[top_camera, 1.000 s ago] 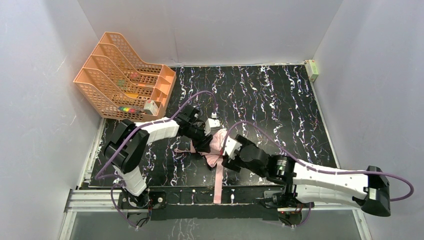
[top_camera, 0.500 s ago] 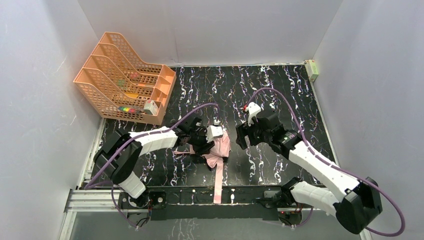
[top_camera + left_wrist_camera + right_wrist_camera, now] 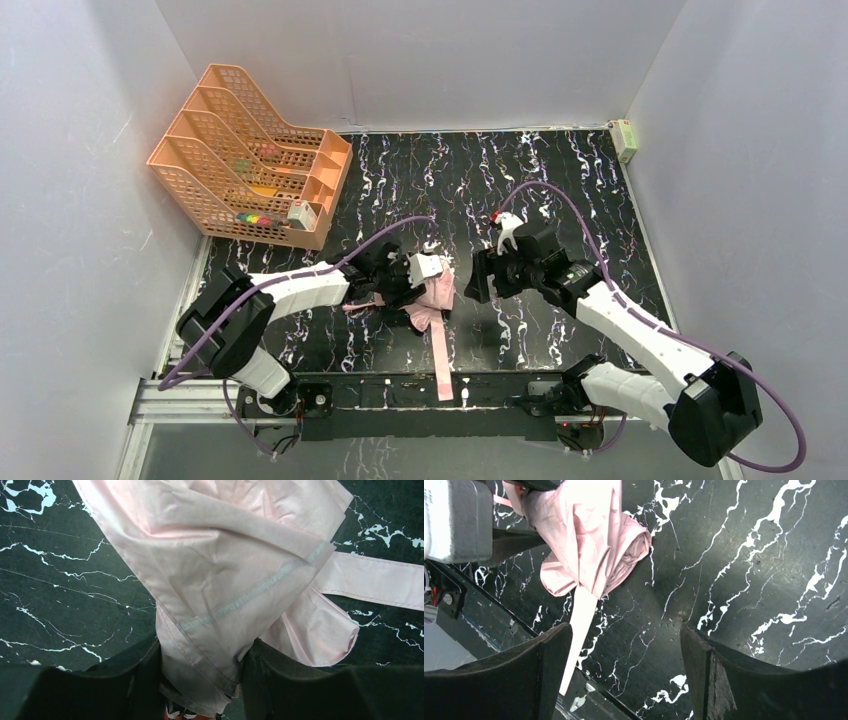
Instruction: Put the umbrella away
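Pinching a fold of the umbrella [image 3: 432, 300] in the left tool [image 3: 200, 676], pink cloth bunched between both fingers, near the middle of the desk [image 3: 560, 190] and a little toward 6 o'clock. Hanging the right tool [image 3: 624, 630] just at 3 o'clock of the bundle, spread wide and holding nothing.

Judged risky to lift from here: gripped by loose fabric only, with no rib or shaft visibly between the fingers, so likely to slide out or unfurl under its own weight. Worth watching the long pink strap [image 3: 441, 355] trailing toward 6 o'clock across the near edge; could snag on the rail [image 3: 400, 392] there or get dragged under an arm. Could also close the right tool on cloth alone and stretch the canopy between two grips instead of gathering it. Cannot tell where handle and shaft sit inside the bundle, hence easy to misjudge the balance. Beware the orange file rack [image 3: 250, 160] at 10 o'clock if swinging the bundle that way: loose folds apt to catch on its edges.
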Robot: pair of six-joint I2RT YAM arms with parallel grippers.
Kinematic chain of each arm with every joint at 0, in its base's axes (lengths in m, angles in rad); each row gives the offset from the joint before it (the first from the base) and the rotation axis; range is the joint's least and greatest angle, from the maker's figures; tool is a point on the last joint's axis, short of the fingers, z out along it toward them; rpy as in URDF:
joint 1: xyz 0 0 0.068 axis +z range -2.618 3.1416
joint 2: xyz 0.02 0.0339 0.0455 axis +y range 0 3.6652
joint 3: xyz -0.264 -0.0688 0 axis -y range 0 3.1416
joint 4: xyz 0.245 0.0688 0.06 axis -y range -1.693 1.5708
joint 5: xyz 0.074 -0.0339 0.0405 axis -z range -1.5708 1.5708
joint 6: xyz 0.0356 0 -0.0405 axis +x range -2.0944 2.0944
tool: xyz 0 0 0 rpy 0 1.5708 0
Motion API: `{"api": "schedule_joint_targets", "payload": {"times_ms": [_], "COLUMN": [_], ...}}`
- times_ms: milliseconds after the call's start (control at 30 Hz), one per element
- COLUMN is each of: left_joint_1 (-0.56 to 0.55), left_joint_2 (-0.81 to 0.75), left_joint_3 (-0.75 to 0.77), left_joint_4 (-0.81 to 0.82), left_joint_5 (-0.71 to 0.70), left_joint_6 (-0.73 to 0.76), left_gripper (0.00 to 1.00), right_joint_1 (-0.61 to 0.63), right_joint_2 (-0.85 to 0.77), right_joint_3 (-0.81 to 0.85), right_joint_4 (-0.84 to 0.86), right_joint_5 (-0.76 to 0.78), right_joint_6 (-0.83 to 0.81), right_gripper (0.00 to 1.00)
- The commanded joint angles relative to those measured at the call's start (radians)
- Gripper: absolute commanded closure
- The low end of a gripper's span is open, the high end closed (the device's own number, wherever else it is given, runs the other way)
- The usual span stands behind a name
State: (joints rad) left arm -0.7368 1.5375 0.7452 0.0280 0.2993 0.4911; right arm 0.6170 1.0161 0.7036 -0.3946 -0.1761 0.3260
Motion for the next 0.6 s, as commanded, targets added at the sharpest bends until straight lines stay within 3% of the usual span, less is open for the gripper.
{"api": "schedule_joint_targets", "payload": {"times_ms": [0,100,267,367,433,500,567], "left_joint_1": [-0.013,-0.067,-0.160,-0.165,-0.165,-0.167,-0.168], "left_joint_2": [-0.019,-0.029,-0.083,-0.074,-0.071,-0.071,-0.070], "left_joint_3": [-0.037,-0.059,-0.151,-0.144,-0.142,-0.148,-0.150], "left_joint_4": [-0.035,0.001,0.109,0.108,0.108,0.108,0.109], "left_joint_5": [-0.074,-0.123,-0.231,-0.235,-0.224,-0.218,-0.216], "left_joint_6": [0.048,0.094,0.196,0.215,0.214,0.221,0.222], "left_gripper": [1.00,1.00,1.00,1.00,1.00,1.00,1.00], "right_joint_1": [-0.011,-0.051,-0.096,-0.094,-0.094,-0.094,-0.094], "right_joint_2": [0.023,0.158,0.400,0.425,0.439,0.496,0.520], "right_joint_3": [0.021,0.124,0.275,0.275,0.247,0.273,0.290], "right_joint_4": [0.096,0.111,0.080,0.089,0.108,0.108,0.099], "right_joint_5": [-0.039,-0.099,-0.482,-0.574,-0.568,-0.635,-0.654], "right_joint_6": [-0.087,-0.205,-0.444,-0.451,-0.446,-0.444,-0.443], "right_gripper": [0.10,0.02,0.02,0.01,0.08,0.27,0.38]}}
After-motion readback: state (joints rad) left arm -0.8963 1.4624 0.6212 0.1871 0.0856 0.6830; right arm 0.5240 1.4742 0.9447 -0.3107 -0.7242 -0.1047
